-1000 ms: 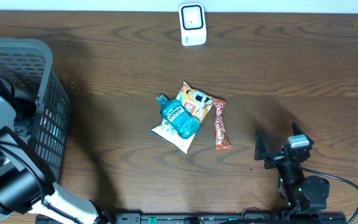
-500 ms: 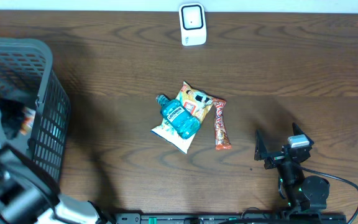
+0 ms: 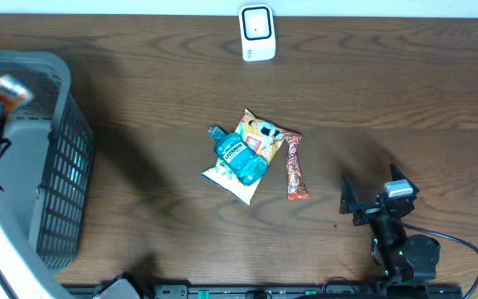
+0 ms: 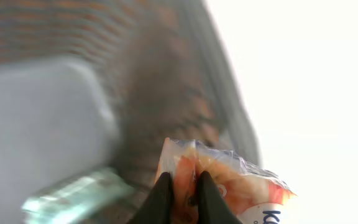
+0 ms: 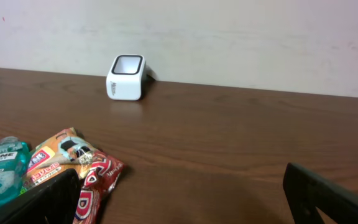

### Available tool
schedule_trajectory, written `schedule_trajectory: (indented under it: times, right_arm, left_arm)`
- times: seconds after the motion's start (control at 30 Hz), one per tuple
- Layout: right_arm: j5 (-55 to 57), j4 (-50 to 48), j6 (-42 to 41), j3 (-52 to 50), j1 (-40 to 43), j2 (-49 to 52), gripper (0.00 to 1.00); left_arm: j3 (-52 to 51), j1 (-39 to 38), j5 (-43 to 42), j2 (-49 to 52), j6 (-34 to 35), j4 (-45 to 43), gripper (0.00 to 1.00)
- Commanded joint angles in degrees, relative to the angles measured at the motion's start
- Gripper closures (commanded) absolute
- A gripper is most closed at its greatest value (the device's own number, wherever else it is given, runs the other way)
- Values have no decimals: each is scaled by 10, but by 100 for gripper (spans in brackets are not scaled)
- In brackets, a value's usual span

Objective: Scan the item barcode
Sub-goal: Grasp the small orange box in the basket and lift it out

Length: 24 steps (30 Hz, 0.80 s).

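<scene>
My left gripper is shut on the edge of an orange snack packet, pinched between both black fingers. The left wrist view is motion-blurred. From overhead the packet hangs over the far end of the grey basket, with the left arm at the frame's left edge. The white barcode scanner stands at the back of the table, also in the right wrist view. My right gripper rests open near the front right, nothing between its fingers.
A teal bottle lies on a yellow chip bag, with a red candy bar beside them at the table's middle. The blurred basket wall fills the left part of the left wrist view, with a greenish item below.
The left arm has lifted out of the basket with the orange packet, which now shows over the basket's far end. The right arm has not moved.
</scene>
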<state>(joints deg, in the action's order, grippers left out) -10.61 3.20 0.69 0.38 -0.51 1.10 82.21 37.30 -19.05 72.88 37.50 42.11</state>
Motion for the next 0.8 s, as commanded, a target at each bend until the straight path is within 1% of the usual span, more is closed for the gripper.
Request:
schedule_trajectory:
  times: [0.0, 0.17, 0.27, 0.3, 0.33, 0.47, 0.6, 0.77]
  right_arm:
    - [2, 2, 2, -1, -4, -1, 1]
    - [2, 2, 2, -1, -5, -1, 1]
    - [2, 2, 2, -1, -4, -1, 1]
    - [2, 2, 2, -1, -5, -1, 1]
    - [2, 2, 2, -1, -5, -1, 1]
    - [2, 2, 2, -1, -5, -1, 1]
    - [2, 2, 2, -1, -5, -1, 1]
    - [2, 2, 2, -1, -5, -1, 1]
  left_arm:
    - [3, -55, -86, -40, -9, -3, 93]
    - [2, -184, -77, -53, -49, -7, 93]
    - [-6, -268, -35, -47, -54, 11, 93]
    - [-11, -311, -9, -41, -54, 23, 93]
    - [-15, -337, 5, -36, -54, 30, 93]
    - [-20, -429, 37, -7, -54, 64, 93]
    - [-27, -509, 46, 39, -54, 97, 92]
    - [-49, -592, 46, 107, -54, 101, 93]
